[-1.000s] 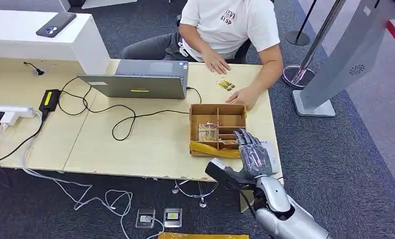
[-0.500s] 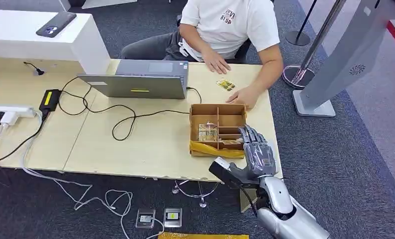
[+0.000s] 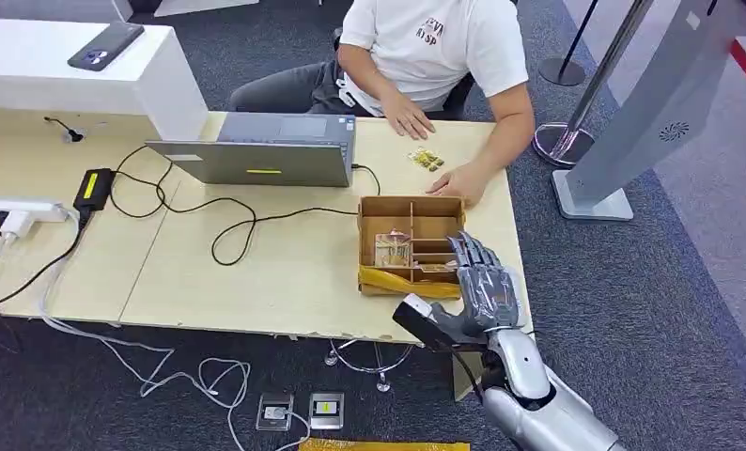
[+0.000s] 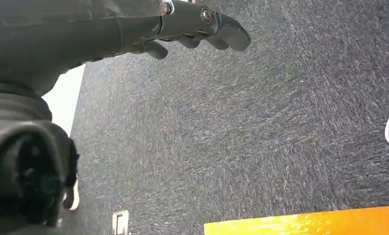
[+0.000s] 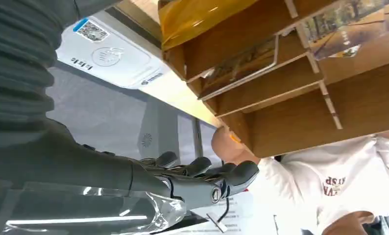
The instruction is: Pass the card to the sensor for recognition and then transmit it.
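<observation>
One right robot hand (image 3: 485,287) hovers with fingers spread and holding nothing at the desk's (image 3: 256,272) near right corner, just right of one brown divided box (image 3: 411,240) where a card (image 3: 391,249) lies in a left compartment and another (image 5: 239,63) in a narrow right slot; the left robot hand (image 4: 202,22), fingers loosely apart and empty, hangs over dark carpet. Since a second ago the right robot hand has edged slightly right and forward. One white sensor lies by the right robot hand; farther off sit one laptop (image 3: 266,150) with trailing cables, and one person (image 3: 435,47) whose hand (image 3: 458,180) rests just beyond the box.
</observation>
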`<state>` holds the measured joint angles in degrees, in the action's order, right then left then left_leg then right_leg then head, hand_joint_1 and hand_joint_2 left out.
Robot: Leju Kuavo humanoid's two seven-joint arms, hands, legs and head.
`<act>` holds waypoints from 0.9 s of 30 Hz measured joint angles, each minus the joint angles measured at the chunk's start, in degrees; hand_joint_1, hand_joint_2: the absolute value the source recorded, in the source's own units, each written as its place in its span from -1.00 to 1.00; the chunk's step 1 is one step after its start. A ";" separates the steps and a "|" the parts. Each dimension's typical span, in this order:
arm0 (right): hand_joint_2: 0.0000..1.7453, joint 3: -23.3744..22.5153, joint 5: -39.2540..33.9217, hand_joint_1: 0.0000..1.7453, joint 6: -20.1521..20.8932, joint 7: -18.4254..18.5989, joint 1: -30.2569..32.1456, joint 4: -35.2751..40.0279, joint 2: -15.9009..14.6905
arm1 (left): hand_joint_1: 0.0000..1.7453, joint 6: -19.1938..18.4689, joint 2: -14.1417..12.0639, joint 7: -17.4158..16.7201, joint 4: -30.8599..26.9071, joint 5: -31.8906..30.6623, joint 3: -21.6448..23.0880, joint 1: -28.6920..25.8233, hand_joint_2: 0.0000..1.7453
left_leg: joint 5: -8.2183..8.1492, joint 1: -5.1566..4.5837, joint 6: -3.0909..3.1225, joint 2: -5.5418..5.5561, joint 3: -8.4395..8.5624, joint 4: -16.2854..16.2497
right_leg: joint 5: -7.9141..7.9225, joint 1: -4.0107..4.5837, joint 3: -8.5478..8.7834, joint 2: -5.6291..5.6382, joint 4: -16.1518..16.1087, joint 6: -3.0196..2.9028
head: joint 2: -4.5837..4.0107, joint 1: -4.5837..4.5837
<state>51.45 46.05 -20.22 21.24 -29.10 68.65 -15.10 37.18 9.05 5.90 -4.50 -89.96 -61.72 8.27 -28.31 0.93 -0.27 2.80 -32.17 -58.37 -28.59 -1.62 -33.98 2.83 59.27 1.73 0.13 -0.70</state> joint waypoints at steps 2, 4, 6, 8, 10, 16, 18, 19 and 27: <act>1.00 0.00 -0.13 -1.00 0.00 -0.35 -0.33 -0.52 0.42 | -1.00 0.00 0.00 0.00 0.00 0.00 0.02 0.00 -1.00 | 0.00 0.00 0.00 0.00 0.00 0.00 | 0.00 0.00 0.00 0.00 0.00 0.00 | 0.00 0.00; 1.00 0.00 -0.55 -1.00 0.18 -0.88 -0.73 -1.36 0.96 | -1.00 0.00 0.00 0.00 0.00 0.00 0.06 0.00 -1.00 | 0.00 0.01 0.00 0.00 0.00 0.00 | 0.00 0.00 0.00 0.00 0.01 0.00 | 0.00 0.00; 1.00 0.02 -1.07 -1.00 0.37 -1.46 -1.27 -2.41 1.46 | -1.00 0.00 0.00 0.00 0.00 0.00 0.09 0.00 -1.00 | 0.00 0.01 0.00 0.00 0.00 0.00 | 0.00 0.00 0.00 0.00 0.01 0.00 | 0.00 0.00; 1.00 0.09 -1.48 -1.00 0.52 -1.99 -1.90 -3.62 2.08 | -1.00 0.00 0.00 0.02 0.00 0.00 0.09 0.01 -1.00 | 0.00 0.01 0.00 0.00 0.00 0.00 | 0.00 0.00 0.00 0.00 0.01 0.00 | 0.00 0.00; 1.00 0.13 -1.70 -1.00 0.52 -2.38 -2.38 -4.98 2.71 | -1.00 0.04 0.00 0.04 0.00 0.00 0.11 0.00 -1.00 | 0.00 0.01 0.00 0.01 0.00 0.00 | 0.00 0.00 0.00 0.00 0.01 0.00 | 0.00 -0.02; 1.00 0.17 -2.23 -1.00 0.39 -2.80 -3.29 -8.26 4.24 | -1.00 0.72 0.04 0.07 0.00 0.15 0.57 0.00 -1.00 | 0.00 0.01 0.00 0.00 0.00 0.00 | 0.00 0.00 0.00 0.00 0.01 0.00 | 0.00 0.00; 1.00 0.17 -2.34 -1.00 0.33 -2.88 -3.48 -9.07 4.54 | -1.00 0.96 0.17 0.07 0.00 0.20 0.61 0.00 -1.00 | 0.00 0.01 0.00 0.00 0.00 0.00 | 0.00 0.00 0.00 0.00 0.01 0.00 | 0.00 0.00; 1.00 0.17 -2.43 -1.00 0.28 -2.89 -3.53 -9.35 4.61 | -1.00 1.07 0.41 0.07 0.00 0.15 0.63 -0.02 -1.00 | 0.00 0.01 0.00 0.01 0.00 0.00 | 0.00 0.00 0.00 0.00 0.01 0.00 | 0.00 -0.02; 1.00 0.17 -2.58 -1.00 0.20 -3.21 -3.72 -11.15 4.87 | -1.00 1.20 1.33 -0.04 0.00 0.00 1.11 -0.09 -1.00 | 0.00 0.01 0.00 0.01 0.00 0.00 | 0.00 0.00 0.00 -0.01 0.01 0.00 | 0.00 0.00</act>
<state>51.63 43.47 -20.02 18.03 -32.82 57.51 -10.23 38.38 10.38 5.86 -4.50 -89.96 -60.61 8.18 -28.31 0.94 -0.27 2.81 -32.17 -58.37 -28.58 -1.62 -33.98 2.82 59.28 1.72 0.13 -0.70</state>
